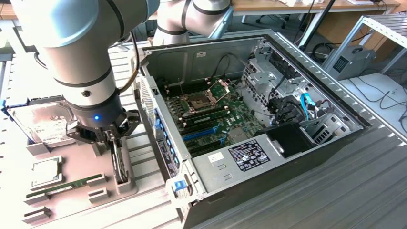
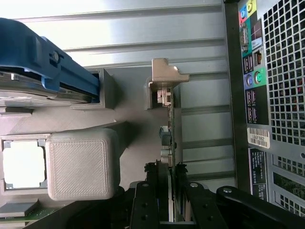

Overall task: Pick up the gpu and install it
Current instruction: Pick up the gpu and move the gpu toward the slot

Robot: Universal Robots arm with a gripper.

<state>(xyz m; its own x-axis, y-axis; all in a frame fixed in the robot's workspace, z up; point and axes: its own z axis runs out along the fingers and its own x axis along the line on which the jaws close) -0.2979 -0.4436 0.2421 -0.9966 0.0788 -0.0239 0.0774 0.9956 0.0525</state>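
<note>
The gpu (image 1: 119, 164) stands on its edge in a slot of the grey holder tray (image 1: 127, 183), at the exterior view's left of the computer case. My gripper (image 1: 113, 143) comes down from above and is shut on the card's upper edge. In the wrist view the gpu (image 2: 171, 129) shows edge-on as a thin strip running away from the gripper (image 2: 171, 200). One black finger (image 2: 143, 200) presses on each side of it. The card's far end sits in a pale holder post (image 2: 166, 78).
The open computer case (image 1: 356, 119) lies on its side, with the motherboard and its blue slots (image 1: 200, 133) facing up. Its rear panel (image 2: 281, 71) is close beside the tray. Also on the tray are a hard drive (image 1: 45, 121), a processor (image 1: 45, 171) and a green memory stick (image 1: 66, 185).
</note>
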